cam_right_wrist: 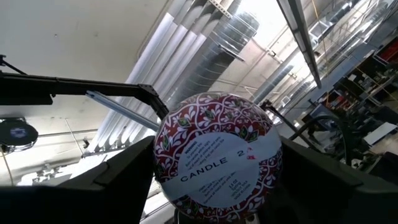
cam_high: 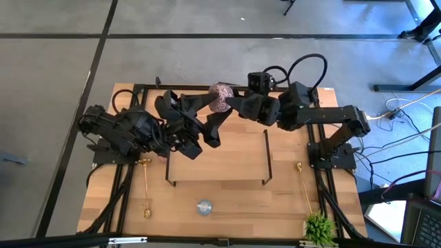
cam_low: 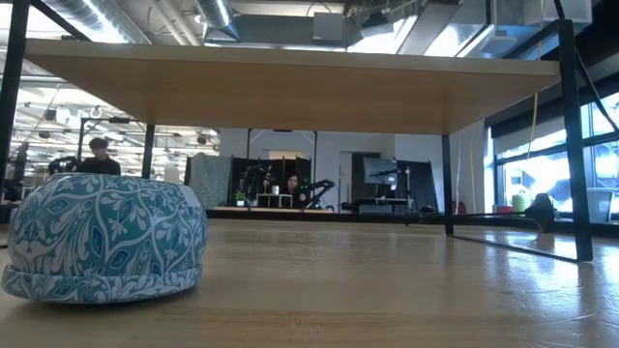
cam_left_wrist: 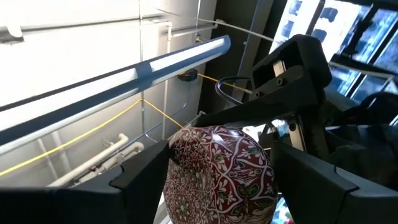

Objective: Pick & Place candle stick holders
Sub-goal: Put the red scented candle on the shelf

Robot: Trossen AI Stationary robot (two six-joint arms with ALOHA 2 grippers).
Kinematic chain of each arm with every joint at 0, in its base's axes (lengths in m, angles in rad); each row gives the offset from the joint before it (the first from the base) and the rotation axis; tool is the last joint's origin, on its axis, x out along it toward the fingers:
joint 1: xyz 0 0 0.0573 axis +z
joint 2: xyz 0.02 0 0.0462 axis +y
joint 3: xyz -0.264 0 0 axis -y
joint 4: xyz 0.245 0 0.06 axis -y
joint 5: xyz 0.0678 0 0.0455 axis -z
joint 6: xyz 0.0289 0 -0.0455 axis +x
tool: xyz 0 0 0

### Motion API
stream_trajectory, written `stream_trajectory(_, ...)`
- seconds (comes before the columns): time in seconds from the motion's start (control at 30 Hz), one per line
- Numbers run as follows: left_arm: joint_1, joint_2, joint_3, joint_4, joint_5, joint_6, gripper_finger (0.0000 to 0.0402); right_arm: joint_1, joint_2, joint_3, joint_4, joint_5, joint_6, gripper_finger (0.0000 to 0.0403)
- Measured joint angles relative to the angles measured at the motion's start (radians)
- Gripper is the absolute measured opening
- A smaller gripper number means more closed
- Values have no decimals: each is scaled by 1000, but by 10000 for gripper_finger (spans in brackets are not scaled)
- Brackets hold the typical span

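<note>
Overhead, both tools meet at the red round (cam_high: 222, 98) near the surface's (cam_high: 227, 200) far edge; blue round (cam_high: 204, 207) and gold stems (cam_high: 147, 187) lie well apart. Low down, blue round (cam_low: 102, 239) sits in front of the board (cam_low: 300, 82). Left tool (cam_left_wrist: 211, 180) straddles red, fingers wide. Right tool (cam_right_wrist: 211, 180) grips it, fingers wide

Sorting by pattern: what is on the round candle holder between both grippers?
Red-and-white floral round candle holder; right wrist view.

Glossy patterned round (cam_right_wrist: 216, 155) (paper label)
</note>
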Motion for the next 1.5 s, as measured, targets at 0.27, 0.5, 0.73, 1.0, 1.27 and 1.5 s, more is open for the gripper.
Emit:
stream_trajectory(0.27, 3, 0, 0, 5, 0, 5, 274, 8, 0, 0, -1, -14, 1, 307)
stream_trajectory(0.5, 3, 0, 0, 8, -28, 15, 274, 18, 0, 0, -5, -32, 1, 307)
stream_trajectory(0.73, 3, 0, 0, 13, -50, 14, 274, 30, 1, 0, -11, -37, 0, 307)
stream_trajectory(1.0, -12, 0, 0, 12, -14, 5, 274, 34, 1, 0, -10, -45, 0, 307)
stream_trajectory(1.27, -23, 0, 0, 14, -34, -34, 244, 34, 1, -1, -11, -42, -4, 307)
stream_trajectory(1.5, -31, 0, 0, 7, -43, -44, 201, 34, 1, -1, -17, -36, -8, 307)
